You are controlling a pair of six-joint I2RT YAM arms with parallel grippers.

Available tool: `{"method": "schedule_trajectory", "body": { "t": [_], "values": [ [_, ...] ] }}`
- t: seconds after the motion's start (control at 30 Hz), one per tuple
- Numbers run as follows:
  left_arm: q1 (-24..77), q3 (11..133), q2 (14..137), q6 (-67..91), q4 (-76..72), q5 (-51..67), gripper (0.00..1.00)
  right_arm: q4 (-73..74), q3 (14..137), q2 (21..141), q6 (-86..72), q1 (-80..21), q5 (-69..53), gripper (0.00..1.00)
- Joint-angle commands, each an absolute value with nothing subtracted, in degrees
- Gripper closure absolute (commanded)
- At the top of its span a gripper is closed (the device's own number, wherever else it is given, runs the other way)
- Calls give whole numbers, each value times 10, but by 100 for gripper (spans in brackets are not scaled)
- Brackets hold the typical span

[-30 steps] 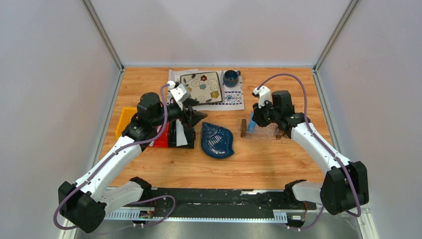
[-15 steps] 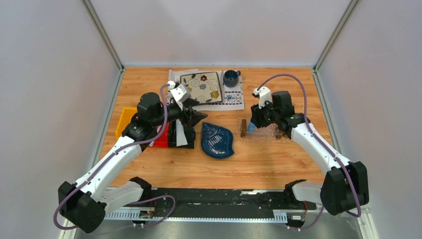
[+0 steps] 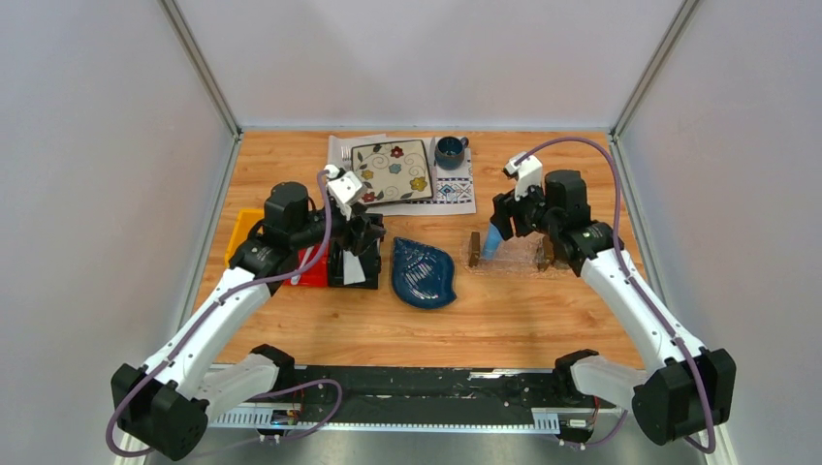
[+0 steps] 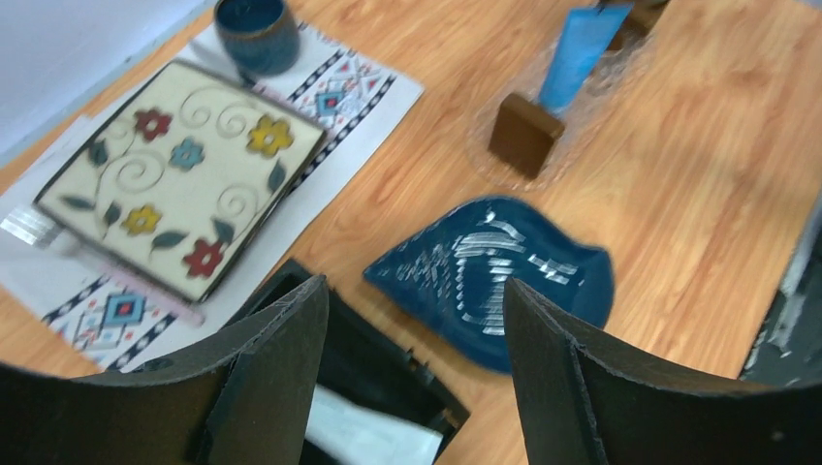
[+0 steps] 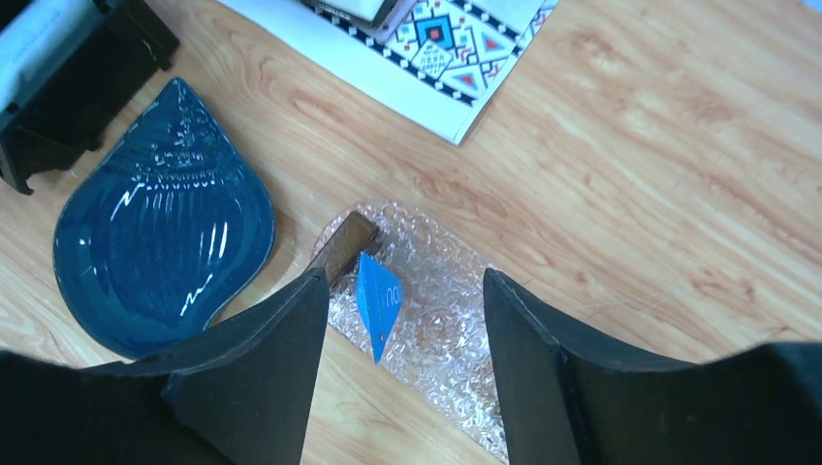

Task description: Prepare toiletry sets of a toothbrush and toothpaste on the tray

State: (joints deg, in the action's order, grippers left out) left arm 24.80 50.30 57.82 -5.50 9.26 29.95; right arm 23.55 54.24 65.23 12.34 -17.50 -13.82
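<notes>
The light blue toothpaste tube (image 5: 376,300) stands tilted in the clear tray (image 5: 456,334), leaning by its left wooden block (image 5: 344,247); it also shows in the top view (image 3: 491,242). My right gripper (image 5: 405,291) is open and empty just above the tube, not touching it. My left gripper (image 4: 415,291) is open and empty over the black bin (image 4: 388,373). A white-grey tube (image 4: 368,441) lies in that bin. The toothbrush is out of view.
A dark blue leaf-shaped dish (image 3: 424,273) lies between bin and tray. A red bin (image 3: 312,273) and a yellow bin (image 3: 242,232) sit under the left arm. A flowered plate (image 3: 393,170) on a patterned mat and a blue cup (image 3: 449,150) stand at the back.
My right gripper opened, let go of the blue tube and drew up; the tube stays leaning in the tray. My left gripper pulled back and tipped down over the black bin.
</notes>
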Motion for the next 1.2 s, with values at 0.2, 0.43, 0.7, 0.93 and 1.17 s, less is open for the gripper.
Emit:
{"method": "schedule_trajectory", "body": {
  "t": [0.2,0.43,0.7,0.93,1.17],
  "values": [
    [211,527,529,-179,252,156,27,234,631,621,126,-178,-108,34],
    [198,527,550,-165,283,142,29,220,632,622,115,-179,-118,34],
    [198,539,640,-107,282,121,29,205,609,624,114,-180,-120,32],
    [199,541,688,-53,262,101,30,190,585,624,123,-181,-113,32],
    [199,546,732,-11,263,131,31,187,579,631,127,-182,-109,32]
  ]
}}
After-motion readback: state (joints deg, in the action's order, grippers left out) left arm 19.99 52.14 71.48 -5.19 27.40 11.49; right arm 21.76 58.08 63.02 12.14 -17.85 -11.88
